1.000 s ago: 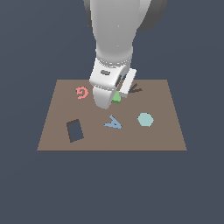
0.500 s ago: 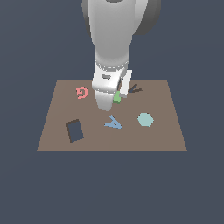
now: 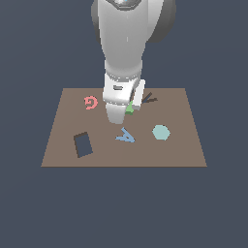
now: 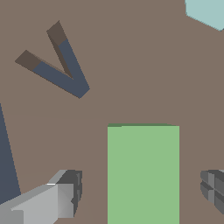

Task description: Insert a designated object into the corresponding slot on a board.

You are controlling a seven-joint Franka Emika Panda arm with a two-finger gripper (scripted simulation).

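Green block (image 4: pixel 143 174) flat on board (image 4: pixel 131 65), gripper (image 4: pixel 142 190) released, fingers (image 4: pixel 70 192) clear of both side edges

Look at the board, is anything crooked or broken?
Nothing looks broken. The dark rectangular hole sits slightly tilted against the board's edges, which seems how it was cut. The green block lies flat between the open gripper's fingers, not yet gripped.

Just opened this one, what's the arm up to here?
The arm is low over the brown board, its gripper open with a finger on each side of the light-green block, not yet touching it. The block lies flat near the V-shaped cut-out. The navy rectangular slot is empty.
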